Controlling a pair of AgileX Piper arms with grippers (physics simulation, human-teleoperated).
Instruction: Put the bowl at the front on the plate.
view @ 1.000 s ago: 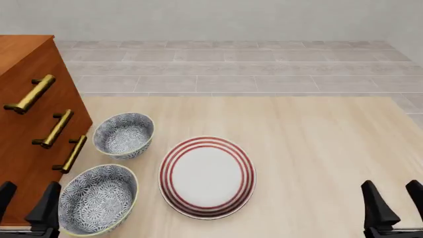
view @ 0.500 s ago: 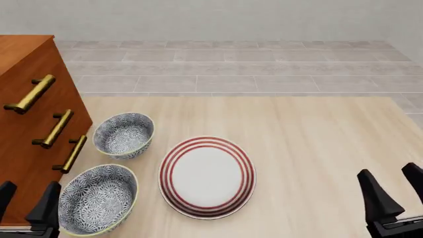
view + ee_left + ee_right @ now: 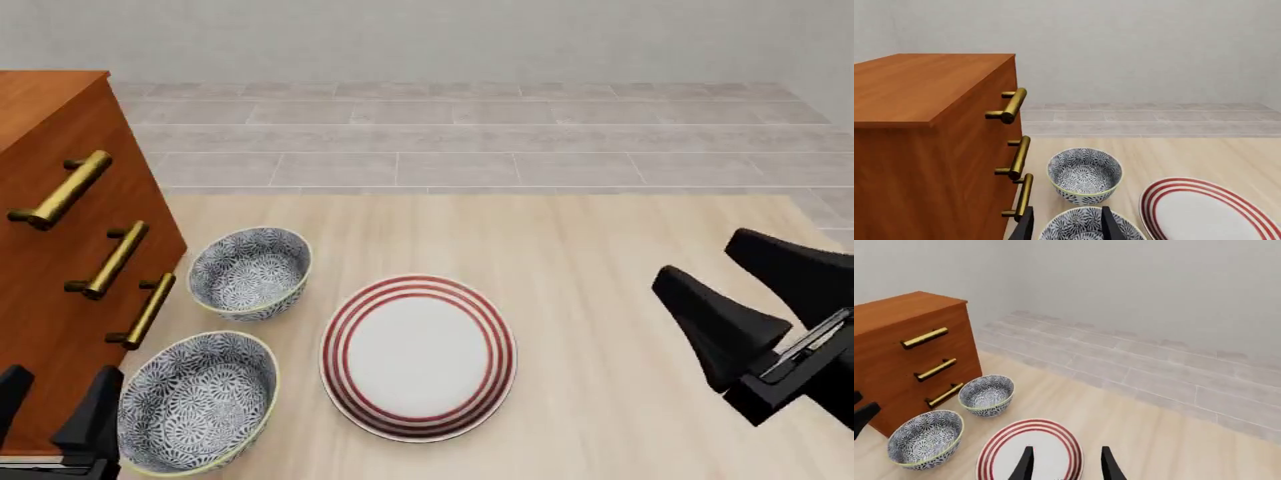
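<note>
- The bowl (image 3: 196, 402) sits at the near left of the bench (image 3: 614, 260), upright, just beside the plate (image 3: 418, 357) and apart from it.
- Left claw (image 3: 51, 415): at the near left edge of the front view, low, with its fingers spread and nothing between them. The bowl lies just to its right; whether a finger touches the rim cannot be told.
- In the left wrist view the right fingertip shows against the far rim of the bowl (image 3: 1087, 225), the left one just left of the bowl.
- Right claw (image 3: 738, 290): raised over the right side of the bench, fingers wide apart, empty. It is well apart from the bowl, with the plate between them.
- A second bowl (image 3: 250, 272) stands farther back, near the first, not touching it.
- A drawer cabinet (image 3: 54, 250) with three brass handles (image 3: 110, 260) stands at the left, close to both bowls.
- The plate carries red rings around its rim and holds nothing.
- No brand, label or readable writing shows on any item.
</note>
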